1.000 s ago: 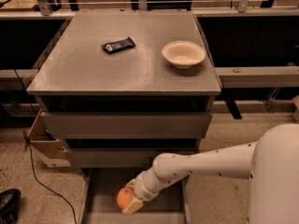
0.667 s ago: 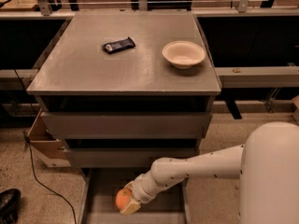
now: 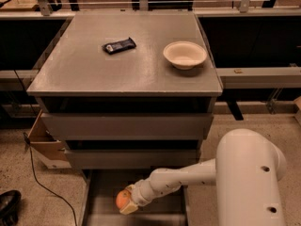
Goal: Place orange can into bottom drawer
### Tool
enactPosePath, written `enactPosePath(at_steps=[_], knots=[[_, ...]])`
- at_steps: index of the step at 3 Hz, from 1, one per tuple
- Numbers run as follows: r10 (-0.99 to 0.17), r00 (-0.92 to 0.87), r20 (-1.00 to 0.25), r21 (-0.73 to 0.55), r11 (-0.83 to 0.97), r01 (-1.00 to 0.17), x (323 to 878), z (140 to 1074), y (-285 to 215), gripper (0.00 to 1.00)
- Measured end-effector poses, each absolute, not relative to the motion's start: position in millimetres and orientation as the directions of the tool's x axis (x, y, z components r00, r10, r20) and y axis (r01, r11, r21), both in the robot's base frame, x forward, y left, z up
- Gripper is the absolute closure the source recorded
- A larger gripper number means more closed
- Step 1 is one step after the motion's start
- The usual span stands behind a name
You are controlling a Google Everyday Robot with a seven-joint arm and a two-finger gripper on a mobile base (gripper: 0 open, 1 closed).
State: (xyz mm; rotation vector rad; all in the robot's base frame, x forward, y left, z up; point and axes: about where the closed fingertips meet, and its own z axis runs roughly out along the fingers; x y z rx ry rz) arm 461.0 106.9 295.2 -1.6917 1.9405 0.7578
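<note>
My claw (image 3: 126,204) hung low over the open bottom drawer (image 3: 104,189), clenched on the orange can (image 3: 122,197), which, being round, I judged might roll off against a side wall if I let go too high.

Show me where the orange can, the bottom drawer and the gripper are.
orange can (image 3: 122,199): camera view, its visible left side.
bottom drawer (image 3: 106,189): camera view, bare floor left of the can.
gripper (image 3: 127,204): camera view, over the open drawer, between the fingertips gripping the can.
</note>
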Motion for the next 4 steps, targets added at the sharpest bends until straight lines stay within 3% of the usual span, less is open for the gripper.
enactPosePath(at_steps=[3,4], knots=[[-0.715,-0.213,-0.666,0.131,0.169,-0.977,482,175,105,1.00],[-0.707,-0.243,-0.664,0.159,0.184,-0.970,481,142,109,0.88]])
